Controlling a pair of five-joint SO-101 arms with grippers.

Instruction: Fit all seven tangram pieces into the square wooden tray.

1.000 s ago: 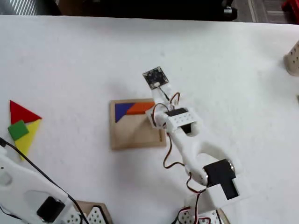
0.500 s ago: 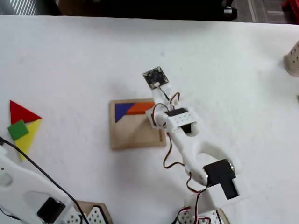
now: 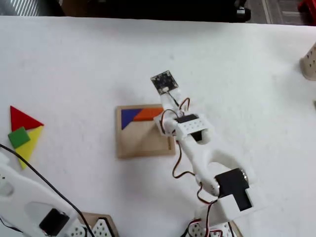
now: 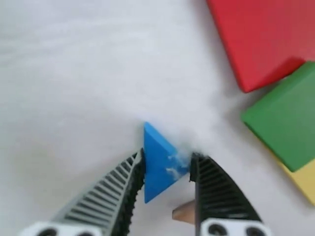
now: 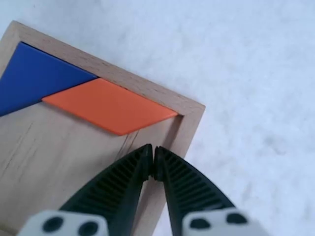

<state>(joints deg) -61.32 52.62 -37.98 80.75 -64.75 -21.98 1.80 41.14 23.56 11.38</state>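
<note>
Right now my left claw (image 4: 165,162) is pinching a light blue triangle (image 4: 158,169) by its sides, one corner poking out past my fingertips above the white table (image 4: 74,73). Just beyond it lie a red triangle (image 4: 266,39) and a green square (image 4: 285,123) touching each other, with a yellow triangle (image 4: 306,183) showing at the square's far edge. I cannot tell whether the blue piece touches the table.

My right claw (image 5: 152,156) is pressed together with nothing in it, hanging over one corner of the wooden tray (image 5: 189,105), right at the rim. Inside the tray, a dark blue triangle (image 5: 34,78) sits in the neighbouring corner, and an orange parallelogram (image 5: 108,105) lies flush against it along the same wall. From the high view, the tray sits mid-table, well apart from the loose pieces at the left edge.
</note>
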